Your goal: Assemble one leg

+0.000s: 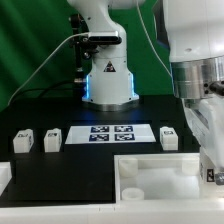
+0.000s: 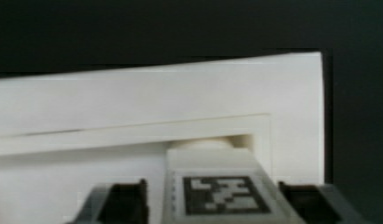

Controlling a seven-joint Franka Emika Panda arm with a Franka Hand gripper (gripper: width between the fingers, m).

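In the wrist view a leg (image 2: 214,178), a small white block with a black-and-white tag, sits between my gripper's (image 2: 216,204) dark fingers (image 2: 120,206), which are opening around it. Its far end is at a round corner hole of the large white tray-like piece (image 2: 135,110). In the exterior view my gripper (image 1: 209,168) hangs over the right end of that piece (image 1: 150,172), and the leg is mostly hidden by the hand. Three more legs stand on the table: two on the exterior view's left (image 1: 22,141) (image 1: 52,139) and one on its right (image 1: 169,137).
The marker board (image 1: 110,134) lies between the loose legs, in front of the arm's base (image 1: 108,80). A white part (image 1: 4,178) shows at the exterior view's left edge. Cables hang behind the base.
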